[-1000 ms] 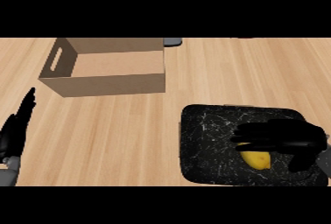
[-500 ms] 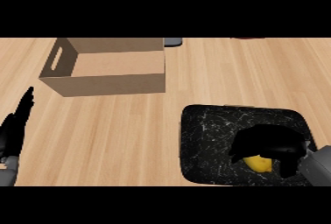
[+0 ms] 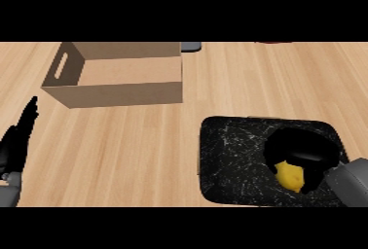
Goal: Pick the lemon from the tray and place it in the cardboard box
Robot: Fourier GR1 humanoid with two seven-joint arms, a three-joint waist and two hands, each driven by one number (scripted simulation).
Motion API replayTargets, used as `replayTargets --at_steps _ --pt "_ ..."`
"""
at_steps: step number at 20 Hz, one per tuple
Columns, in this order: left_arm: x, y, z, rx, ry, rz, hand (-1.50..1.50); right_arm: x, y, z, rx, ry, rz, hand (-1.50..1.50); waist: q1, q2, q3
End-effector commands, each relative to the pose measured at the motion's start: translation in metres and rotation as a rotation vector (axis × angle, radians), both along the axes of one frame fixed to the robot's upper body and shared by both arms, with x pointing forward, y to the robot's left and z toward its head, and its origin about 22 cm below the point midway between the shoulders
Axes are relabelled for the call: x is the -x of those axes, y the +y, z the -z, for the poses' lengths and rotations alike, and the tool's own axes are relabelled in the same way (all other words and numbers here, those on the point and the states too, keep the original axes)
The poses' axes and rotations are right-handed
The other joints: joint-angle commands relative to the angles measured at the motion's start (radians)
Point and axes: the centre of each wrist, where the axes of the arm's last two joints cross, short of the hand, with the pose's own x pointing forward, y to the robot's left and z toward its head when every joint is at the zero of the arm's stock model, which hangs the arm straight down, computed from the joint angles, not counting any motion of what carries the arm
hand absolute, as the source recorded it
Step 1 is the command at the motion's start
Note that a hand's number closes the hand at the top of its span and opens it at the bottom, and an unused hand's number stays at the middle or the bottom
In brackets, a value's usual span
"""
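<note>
- Head view: the right hand (image 3: 302,146) is seen over the right part of the black tray (image 3: 230,160), which is set at the near right corner of the worktop (image 3: 144,146).
- The lemon (image 3: 290,176) is found in the tray, towards the tray's near right corner. Its upper part is hidden under the hand.
- The fingers (image 3: 305,158) are curled down over and round the lemon, with yellow showing just below them.
- Whether the lemon is raised off the tray cannot be told.
- The cardboard box (image 3: 115,95) is shown open-topped towards the far left corner, well apart from the tray.
- The left hand (image 3: 18,141) is held at the left edge, fingers straight and pointed towards the far edge, with nothing in them.
</note>
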Motion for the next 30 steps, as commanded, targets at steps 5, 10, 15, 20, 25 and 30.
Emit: replayTargets --at_steps 5,10,15,20,25,30 --pt "0.011 0.015 0.005 -0.008 0.033 -0.079 0.0 0.014 -0.015 0.041 -0.001 0.072 0.827 1.5 -0.116 -0.026 0.001" --pt "0.021 0.025 0.011 -0.021 0.061 -0.124 0.0 0.008 -0.01 0.033 -0.028 0.011 1.203 1.5 -0.137 -0.047 -0.008" --pt "0.021 0.022 0.013 -0.032 0.06 -0.108 0.0 -0.008 0.049 -0.003 -0.202 -0.174 1.365 1.5 -0.1 -0.05 -0.009" --pt "0.012 0.011 0.006 -0.016 0.049 -0.046 0.0 -0.015 0.13 -0.049 -0.291 -0.328 1.416 1.5 -0.042 -0.04 -0.007" --pt "-0.001 -0.007 0.002 -0.009 0.017 0.016 0.0 -0.008 0.218 -0.098 -0.329 -0.357 1.507 1.5 0.018 -0.016 0.001" --pt "-0.017 -0.027 -0.004 0.003 0.009 0.083 0.0 -0.012 0.271 -0.146 -0.397 -0.378 1.622 1.5 0.084 0.008 0.006"
